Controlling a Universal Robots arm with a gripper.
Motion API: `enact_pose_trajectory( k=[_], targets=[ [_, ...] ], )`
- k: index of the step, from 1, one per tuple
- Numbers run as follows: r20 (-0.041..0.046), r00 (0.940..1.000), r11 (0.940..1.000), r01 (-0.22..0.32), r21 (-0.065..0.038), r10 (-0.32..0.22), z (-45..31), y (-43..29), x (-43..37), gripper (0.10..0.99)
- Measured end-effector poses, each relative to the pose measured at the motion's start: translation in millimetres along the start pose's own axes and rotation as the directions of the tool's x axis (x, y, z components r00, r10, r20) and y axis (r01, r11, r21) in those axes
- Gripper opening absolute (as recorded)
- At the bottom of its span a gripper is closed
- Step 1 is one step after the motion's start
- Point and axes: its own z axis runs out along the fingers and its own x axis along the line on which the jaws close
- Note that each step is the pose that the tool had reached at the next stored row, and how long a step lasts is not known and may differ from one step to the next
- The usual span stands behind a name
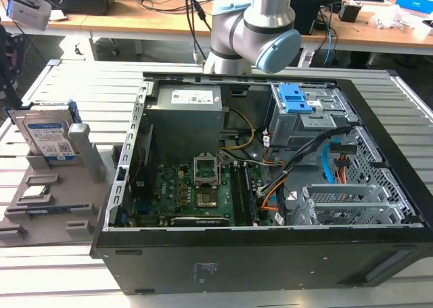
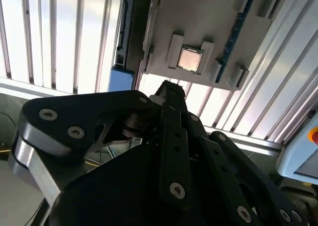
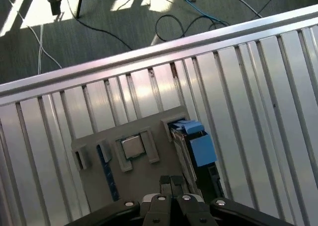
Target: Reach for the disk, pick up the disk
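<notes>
The disk (image 1: 49,135) stands upright on its edge in a slot of the grey holder block (image 1: 88,166), at the exterior view's left beside the open computer case. It is silver with a white-and-blue label and a blue frame. In the first wrist view the disk (image 3: 188,139) appears edge-on with its blue frame towards the camera. My gripper (image 3: 171,179) hangs well above the holder, close to the disk's edge and apart from it. Its black fingertips are pressed together with nothing between them. In the second wrist view the gripper (image 2: 168,93) points at the holder, and the disk's blue corner (image 2: 122,79) lies beside it.
A small square silver chip (image 3: 132,146) sits in a pocket of the holder, with a blue-edged strip (image 3: 106,169) in a slot alongside. The open black computer case (image 1: 270,267) takes up the middle of the slatted metal table (image 1: 81,84). The arm's elbow (image 1: 254,24) rises behind the case.
</notes>
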Motion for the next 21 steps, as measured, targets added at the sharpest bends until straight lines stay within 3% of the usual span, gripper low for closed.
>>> enact_pose_trajectory(
  k=[4, 9, 15, 21],
  targets=[
    [-0.002, 0.9986, 0.9986, 0.054, 0.0, -0.054, 0.0, 0.0, 0.0, 0.106],
    [-0.0051, 0.9909, 0.9909, 0.135, 0.0, -0.135, 0.0, 0.0, 0.0, 0.106],
    [-0.0087, 0.9738, 0.9738, 0.227, -0.001, -0.227, 0.0, 0.0, 0.0, 0.106],
    [-0.0116, 0.9526, 0.9526, 0.304, -0.002, -0.304, 0.0, 0.0, 0.0, 0.106]
  ],
)
